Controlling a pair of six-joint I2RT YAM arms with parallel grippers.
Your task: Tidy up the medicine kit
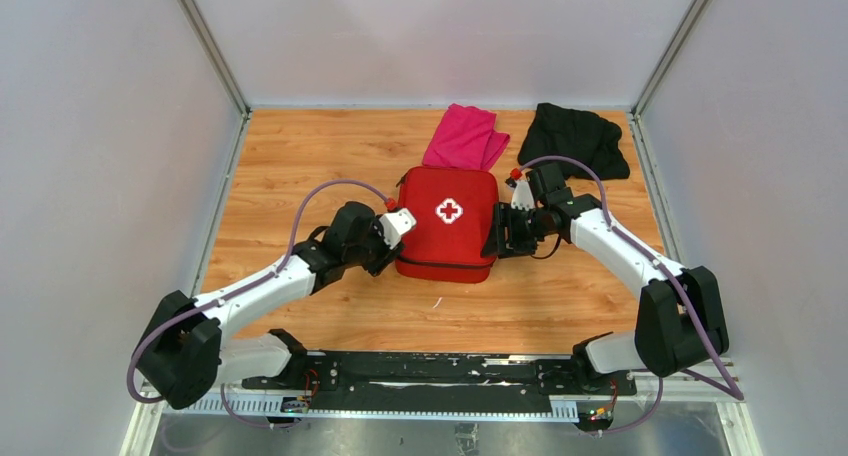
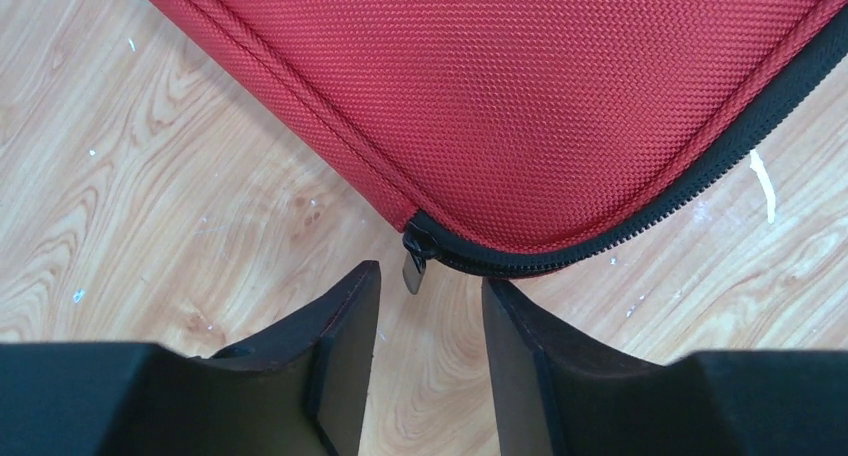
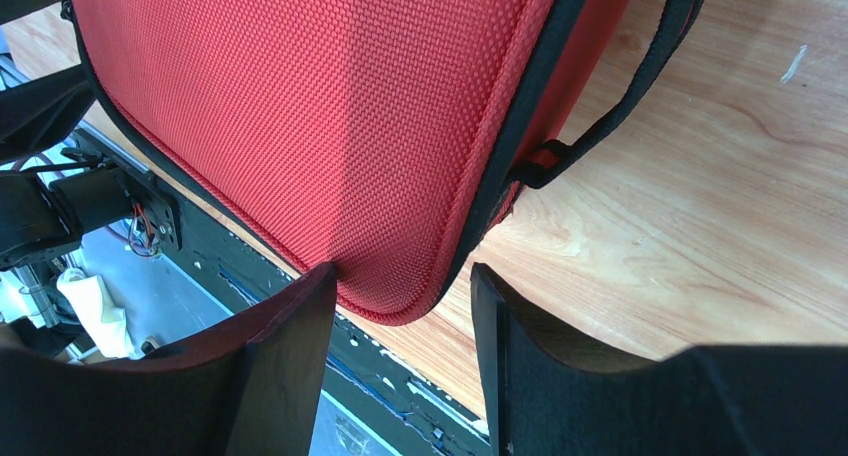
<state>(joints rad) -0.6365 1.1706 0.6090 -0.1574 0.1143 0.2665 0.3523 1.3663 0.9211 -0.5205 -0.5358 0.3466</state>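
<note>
— Where was the kit (image 1: pixel 447 226) at that point?

— Dead centre of the top view, flat on the table (image 1: pixel 300 156), cross up and lid down, with one of my hands at either side of it. The pink cloth (image 1: pixel 462 136) and the black cloth (image 1: pixel 577 139) lay behind it, toward the top of the frame.

— And the left gripper (image 2: pixel 430 276)?

— It was at the kit's lower left corner. In my left wrist view the red corner filled the top of the frame and the zip (image 2: pixel 640 216) ran around its edge. The pull (image 2: pixel 413 268) hung off the end of the zip, pointing down the frame towards me, just past my fingertips and a shade left of the gap's middle.

— Had you got hold of it?

— No! My fingers stood apart on nothing, and the pull was only at the mouth of the gap.

— So what did the move hang on?

— That line-up, I'd say. The pull lay straight ahead, its long axis along my reach, so a short push forward looked enough to bring it between my fingers.

— What about the right gripper (image 3: pixel 402 268)?

— It straddled the corner at the kit's right side, with the strap (image 3: pixel 620 106) off in the upper right of that view. One finger touched the fabric, but I wasn't clamping it.

— Which arm was nearer the pull?

— The left, easily. The right sat across the kit from it.
</note>
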